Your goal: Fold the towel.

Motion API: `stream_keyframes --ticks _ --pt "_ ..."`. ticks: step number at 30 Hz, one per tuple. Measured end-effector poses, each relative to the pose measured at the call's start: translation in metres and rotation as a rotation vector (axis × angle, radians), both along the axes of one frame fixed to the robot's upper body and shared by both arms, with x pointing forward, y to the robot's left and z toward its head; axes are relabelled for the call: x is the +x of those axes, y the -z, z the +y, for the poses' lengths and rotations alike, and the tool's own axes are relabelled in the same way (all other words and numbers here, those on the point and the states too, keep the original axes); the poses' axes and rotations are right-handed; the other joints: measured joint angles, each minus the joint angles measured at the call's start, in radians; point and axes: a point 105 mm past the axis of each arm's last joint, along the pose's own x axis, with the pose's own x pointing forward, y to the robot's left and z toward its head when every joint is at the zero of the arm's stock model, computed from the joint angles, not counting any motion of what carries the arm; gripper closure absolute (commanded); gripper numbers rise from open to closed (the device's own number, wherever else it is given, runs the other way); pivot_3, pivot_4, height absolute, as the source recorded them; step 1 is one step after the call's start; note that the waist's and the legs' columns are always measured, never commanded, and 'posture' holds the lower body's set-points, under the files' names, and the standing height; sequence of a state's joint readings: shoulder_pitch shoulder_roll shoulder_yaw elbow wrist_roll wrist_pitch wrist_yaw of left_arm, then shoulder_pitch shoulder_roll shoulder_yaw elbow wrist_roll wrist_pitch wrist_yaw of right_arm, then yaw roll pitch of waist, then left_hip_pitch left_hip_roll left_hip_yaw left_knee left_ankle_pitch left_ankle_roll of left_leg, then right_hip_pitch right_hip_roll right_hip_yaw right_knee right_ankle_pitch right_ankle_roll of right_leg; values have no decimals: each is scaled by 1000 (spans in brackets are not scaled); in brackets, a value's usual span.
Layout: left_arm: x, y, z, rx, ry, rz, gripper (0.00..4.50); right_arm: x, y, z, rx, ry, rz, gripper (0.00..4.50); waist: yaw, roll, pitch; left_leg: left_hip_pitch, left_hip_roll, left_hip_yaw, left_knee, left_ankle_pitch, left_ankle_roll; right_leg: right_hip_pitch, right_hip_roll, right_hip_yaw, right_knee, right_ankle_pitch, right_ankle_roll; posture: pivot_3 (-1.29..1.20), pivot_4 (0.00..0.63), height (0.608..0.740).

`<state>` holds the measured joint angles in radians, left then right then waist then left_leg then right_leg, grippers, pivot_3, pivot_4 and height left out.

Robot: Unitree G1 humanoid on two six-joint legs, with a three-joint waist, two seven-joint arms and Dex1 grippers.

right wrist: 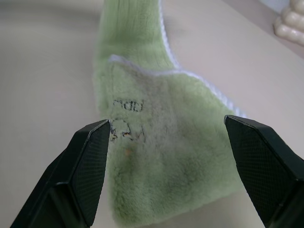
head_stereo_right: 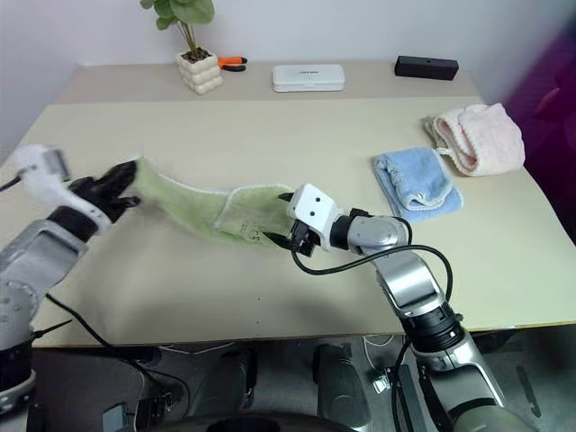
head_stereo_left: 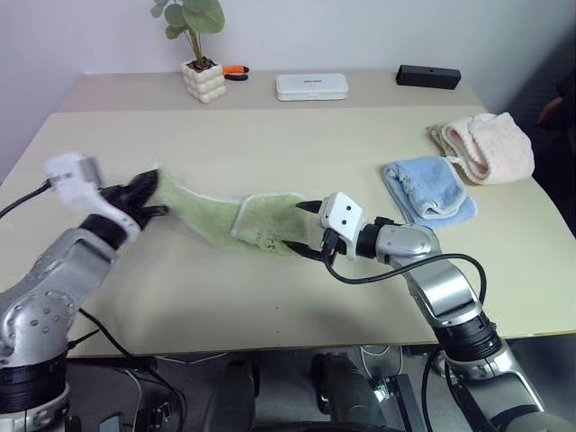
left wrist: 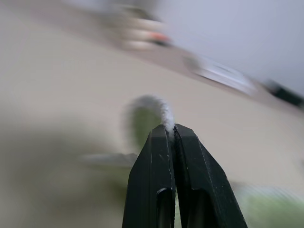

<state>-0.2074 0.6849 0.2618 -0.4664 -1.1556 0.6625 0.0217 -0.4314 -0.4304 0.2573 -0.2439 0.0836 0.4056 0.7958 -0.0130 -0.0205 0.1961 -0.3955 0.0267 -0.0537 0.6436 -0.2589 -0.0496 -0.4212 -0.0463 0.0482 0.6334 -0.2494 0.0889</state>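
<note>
Left hand (head_stereo_left: 148,200): clamped tight on one end of the towel (head_stereo_left: 243,220), raised off the counter (head_stereo_left: 270,144).
Towel: light green terry, stretched between both hands, far end folded on the counter. Soft, light, limp; best taken at stitched corners.
Right hand (head_stereo_left: 301,229): wide open, straddling that end, gripping nothing.

A wide beige bench (head_stereo_left: 270,297) is seen under even, soft light, backed by a plain pale wall (head_stereo_left: 378,31). A second, slightly darker surface (head_stereo_left: 126,90) is set against the bench's far edge, along the wall. A dark purplish area (head_stereo_right: 549,99) is seen at the right side. Below the bench's near edge, a grey floor (head_stereo_left: 279,360) is visible.
</note>
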Motion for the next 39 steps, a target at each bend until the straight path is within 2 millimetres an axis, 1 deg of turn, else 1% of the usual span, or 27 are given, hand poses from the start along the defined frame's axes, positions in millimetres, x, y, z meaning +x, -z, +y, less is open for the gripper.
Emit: stream_keyframes --ticks 2,4,6,8,10,13,17,19,20,22,24,27,28,31,34,35,36,38,39 --pt "-5 2 -32 60 141 -12 4429 1 1 -1 0 9 3 587 -5 0 0 -1 0 1 0 0 0 0 0 1 -1 1 1 0 150 737" --pt "-7 9 -52 121 227 -10 4429 3 3 -4 -3 25 6 587 -8 0 0 0 0 1 -2 0 0 -1 1 1 -1 1 2 0 150 737" --pt "-12 26 -82 202 356 17 4429 6 5 -6 0 44 6 587 -5 0 0 0 0 0 -3 0 0 -2 2 1 -1 1 2 0 150 737" --pt "-18 47 -101 260 444 62 4429 7 6 -8 0 63 5 587 -8 0 0 0 0 0 -3 0 0 -2 2 1 -1 1 2 0 150 737" --pt "-19 58 -106 310 472 79 4429 7 10 -11 -8 77 9 587 -8 0 0 0 1 0 -3 0 0 -3 2 1 -1 1 2 0 150 737" --pt "-16 71 -105 375 479 98 4429 9 11 -16 -18 97 6 587 -6 0 0 0 1 0 -3 0 0 -3 2 1 -1 1 1 0 150 737" --pt "-16 73 -109 385 495 84 4429 10 11 -17 -19 105 3 587 -5 0 0 -1 1 0 -3 0 0 -2 1 1 -1 1 2 0 150 737" --pt "-18 71 -124 339 529 67 4429 10 14 -22 -26 126 4 587 2 0 0 -2 0 0 -2 0 0 -2 1 1 -1 2 3 0 150 737" --pt "-21 71 -135 308 558 60 4429 10 16 -25 -33 140 6 587 4 0 0 -3 0 0 0 0 0 -2 1 1 -1 2 4 0 150 737" --pt "-26 69 -151 268 607 50 4429 12 20 -29 -39 161 16 587 1 0 0 -5 0 0 2 0 0 -2 0 1 -2 2 4 0 150 737" --pt "-26 62 -158 231 614 28 4429 13 23 -35 -51 180 18 587 -3 0 0 -5 0 0 2 0 0 -3 1 1 -2 2 4 0 150 737" --pt "-25 48 -162 161 617 1 4429 14 22 -37 -55 186 9 587 -5 0 0 -4 0 -1 2 0 1 -2 1 1 -1 3 6 0 150 737" --pt "-26 47 -162 161 620 -2 4429 14 21 -37 -55 185 6 587 -6 1 0 -4 0 -1 2 0 1 -2 1 1 -1 3 6 0 150 737" --pt "-25 56 -158 221 613 24 4429 16 23 -39 -55 193 8 587 -5 1 0 -4 0 -1 2 0 1 -2 1 1 -1 3 7 0 150 737" --pt "-26 65 -158 236 618 60 4429 16 24 -40 -56 197 10 587 -2 1 0 -4 0 -1 2 0 1 -2 1 1 -1 3 6 0 150 737" --pt "-26 67 -158 234 624 66 3870 16 24 -40 -55 197 9 587 -1 1 0 -4 0 -1 2 0 1 -2 1 1 -1 3 6 0 150 737" --pt "-27 68 -157 233 627 71 3555 16 24 -40 -56 197 9 587 -1 1 0 -4 0 -1 2 0 1 -2 1 1 -1 3 6 0 150 737" --pt "-28 71 -156 235 631 84 2562 16 24 -40 -56 198 9 587 -2 1 0 -4 0 -1 2 0 1 -2 1 1 -1 3 6 0 150 737" --pt "-28 72 -155 238 634 87 2172 16 24 -40 -56 198 9 587 -2 1 0 -4 0 -1 2 0 1 -2 1 1 0 3 6 0 150 737"
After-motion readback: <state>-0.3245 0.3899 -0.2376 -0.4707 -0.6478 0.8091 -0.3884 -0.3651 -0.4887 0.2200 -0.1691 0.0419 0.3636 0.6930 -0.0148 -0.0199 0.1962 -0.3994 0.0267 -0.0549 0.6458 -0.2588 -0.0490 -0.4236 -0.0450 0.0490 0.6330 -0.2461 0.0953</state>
